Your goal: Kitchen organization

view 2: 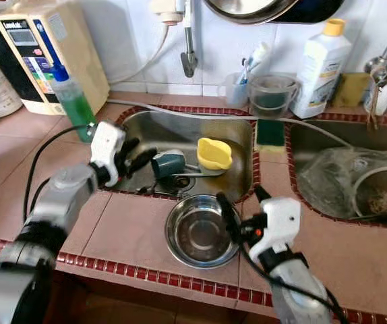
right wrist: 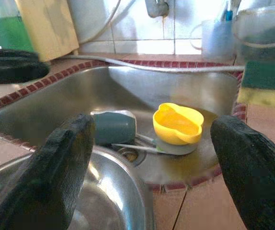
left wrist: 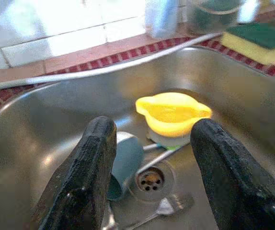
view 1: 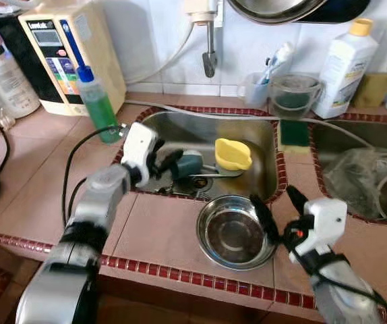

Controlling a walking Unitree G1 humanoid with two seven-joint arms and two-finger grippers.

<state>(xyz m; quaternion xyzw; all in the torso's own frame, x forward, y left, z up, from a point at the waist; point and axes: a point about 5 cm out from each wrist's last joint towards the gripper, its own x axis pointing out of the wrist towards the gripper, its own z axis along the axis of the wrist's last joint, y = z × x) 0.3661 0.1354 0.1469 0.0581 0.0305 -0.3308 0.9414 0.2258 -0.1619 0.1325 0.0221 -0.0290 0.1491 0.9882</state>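
Note:
A teal cup (view 1: 188, 164) lies on its side in the steel sink (view 1: 264, 138), near the drain. Beside it stands a yellow cup (view 1: 232, 154) on a small lid, with a fork (left wrist: 164, 206) lying by the drain. My left gripper (view 1: 172, 164) is open at the sink's left edge, its fingertips just short of the teal cup (left wrist: 125, 163). A steel bowl (view 1: 236, 233) stands empty on the tiled counter in front of the sink. My right gripper (view 1: 273, 196) is open at the bowl's right rim, one finger over the bowl and one outside it.
A green soap bottle (view 1: 98, 101) and a water purifier (view 1: 72, 50) stand at the back left. A faucet (view 1: 209, 61) hangs over the sink. A sponge (view 1: 293, 133), a clear jug (view 1: 293, 91) and a white bottle (view 1: 342, 67) stand behind; the right sink (view 1: 355, 172) holds a plastic bag.

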